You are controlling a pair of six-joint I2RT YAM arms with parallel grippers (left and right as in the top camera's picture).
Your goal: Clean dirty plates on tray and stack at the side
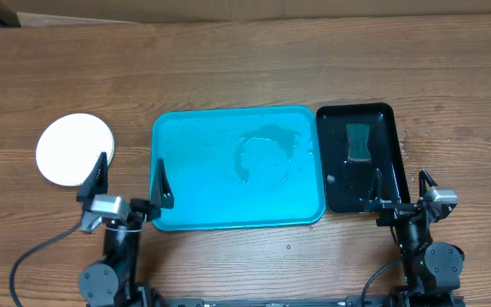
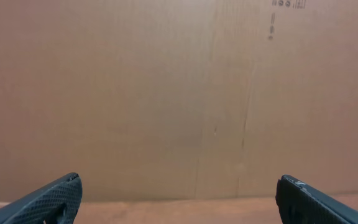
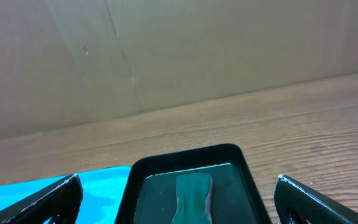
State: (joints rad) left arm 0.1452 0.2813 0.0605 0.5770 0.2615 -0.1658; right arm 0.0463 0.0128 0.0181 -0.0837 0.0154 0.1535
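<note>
A white plate (image 1: 75, 149) lies on the table left of the turquoise tray (image 1: 194, 170). Only this white top shows; the cyan and yellow-green plates are hidden or out of view. The tray holds no plates, only a wet patch (image 1: 267, 158) near its middle, and a corner of the tray shows in the right wrist view (image 3: 104, 186). My left gripper (image 1: 129, 162) is open and empty at the tray's near-left corner, facing the cardboard wall (image 2: 179, 199). My right gripper (image 1: 401, 175) is open and empty at the near end of the black tray (image 3: 178, 183).
A smaller glossy black tray (image 1: 390, 111) stands against the turquoise tray's right side, with a dark green sponge (image 1: 358, 141) lying in it (image 3: 191, 196). A brown cardboard wall (image 2: 166, 93) stands along the table's far edge.
</note>
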